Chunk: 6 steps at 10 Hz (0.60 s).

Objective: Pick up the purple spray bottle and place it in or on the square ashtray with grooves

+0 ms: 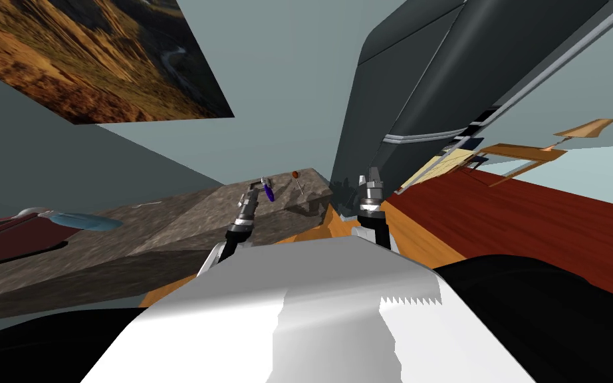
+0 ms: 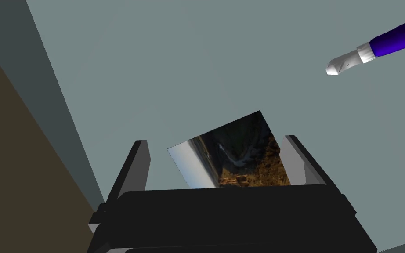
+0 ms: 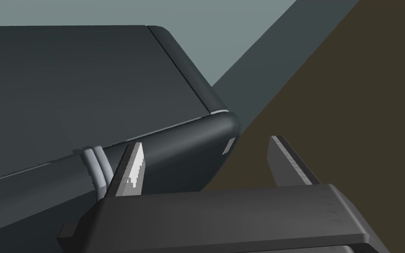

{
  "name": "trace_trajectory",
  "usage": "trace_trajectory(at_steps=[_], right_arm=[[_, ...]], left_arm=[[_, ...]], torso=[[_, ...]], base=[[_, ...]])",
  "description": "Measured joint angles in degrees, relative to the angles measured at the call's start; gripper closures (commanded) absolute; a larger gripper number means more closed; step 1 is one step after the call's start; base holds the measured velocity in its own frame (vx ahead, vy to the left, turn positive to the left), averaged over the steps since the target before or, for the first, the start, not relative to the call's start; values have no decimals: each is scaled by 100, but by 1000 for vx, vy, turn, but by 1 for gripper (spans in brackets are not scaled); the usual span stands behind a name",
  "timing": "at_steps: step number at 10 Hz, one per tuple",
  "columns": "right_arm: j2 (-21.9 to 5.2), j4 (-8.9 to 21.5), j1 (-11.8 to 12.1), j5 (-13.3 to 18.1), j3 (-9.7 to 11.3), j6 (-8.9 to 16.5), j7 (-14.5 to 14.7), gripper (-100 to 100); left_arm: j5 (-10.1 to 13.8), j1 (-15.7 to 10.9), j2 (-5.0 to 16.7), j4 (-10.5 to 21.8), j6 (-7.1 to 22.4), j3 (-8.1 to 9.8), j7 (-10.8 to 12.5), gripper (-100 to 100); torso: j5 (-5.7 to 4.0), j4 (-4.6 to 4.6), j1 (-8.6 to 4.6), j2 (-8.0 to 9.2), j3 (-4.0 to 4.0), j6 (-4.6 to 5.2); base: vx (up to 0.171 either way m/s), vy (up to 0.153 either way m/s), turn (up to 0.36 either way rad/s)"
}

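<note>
Nothing is grasped yet. The left gripper (image 2: 215,140) stands released, nothing between its jaws. The purple spray bottle (image 2: 395,38) sits outside them, beyond one fingertip, so I judge pick-up and placing both remain. The right gripper (image 3: 206,141), also released, faces a dark fridge (image 3: 87,88). The head view adds the stone counter (image 1: 185,219) by the bottle.

The spray bottle (image 1: 269,193) shows over the right part of the counter (image 1: 165,226), just beside the left gripper (image 1: 263,181). A small round-headed stemmed thing (image 1: 296,176) is near the bottle, toward the counter's right end. The refrigerator (image 1: 418,80) stands against that right end with the right gripper (image 1: 371,173) just before it, while a flat oval thing (image 1: 86,221) lies at the counter's left end and a picture (image 1: 99,53) hangs on the wall above that left part.
</note>
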Motion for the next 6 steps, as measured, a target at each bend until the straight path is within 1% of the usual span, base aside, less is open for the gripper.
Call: trace_trajectory(at_steps=[1, 3, 4, 6], right_arm=[[0, 0, 0, 0, 0, 0, 0, 0], [0, 0, 0, 0, 0, 0, 0, 0], [0, 0, 0, 0, 0, 0, 0, 0], [0, 0, 0, 0, 1, 0, 0, 0]], left_arm=[[-97, -2, 95, 55, 75, -17, -58, -100], [-258, -27, 317, 235, 226, 21, -158, -100], [-336, -47, 412, 383, 260, 53, -219, -100], [-494, -72, 595, 542, 470, 122, -348, -100]], torso=[[-1, 0, -4, -1, 0, 0], [-2, -1, -11, -4, -2, 0], [-3, -1, -12, -4, -2, 0], [-5, -3, -21, -14, -8, 1]], base=[[35, -43, 55], [44, -55, 39], [57, -71, 23], [74, -85, 5]])
